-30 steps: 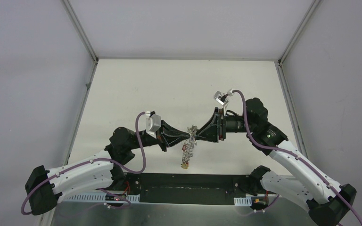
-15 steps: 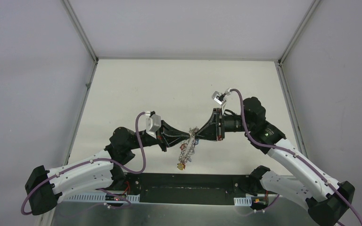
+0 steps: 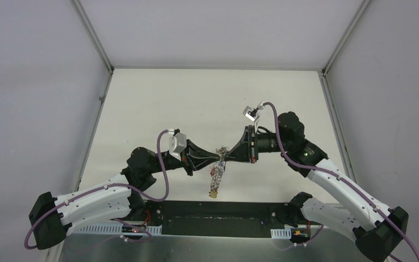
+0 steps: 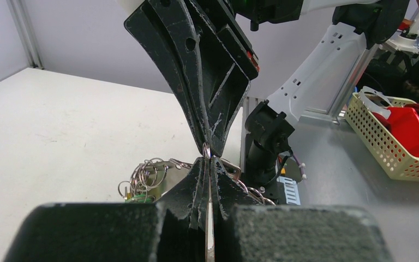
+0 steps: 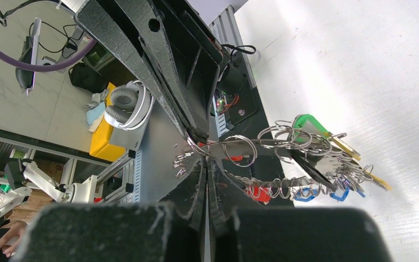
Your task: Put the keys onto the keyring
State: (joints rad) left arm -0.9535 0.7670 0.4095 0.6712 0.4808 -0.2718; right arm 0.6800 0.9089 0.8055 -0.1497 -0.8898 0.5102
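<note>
The keyring is being held above the table by the left gripper and right gripper, both clenched on it.

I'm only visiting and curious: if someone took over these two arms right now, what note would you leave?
Left gripper: shut, pinching the top of the keyring.
Right gripper: shut on it too, tip to tip with the left.
The keyring hangs in the air over the table, tags dangling.
Done: ring lifted.
Left: the two keys can't be told from the bundle, so check they're threaded on.
</note>
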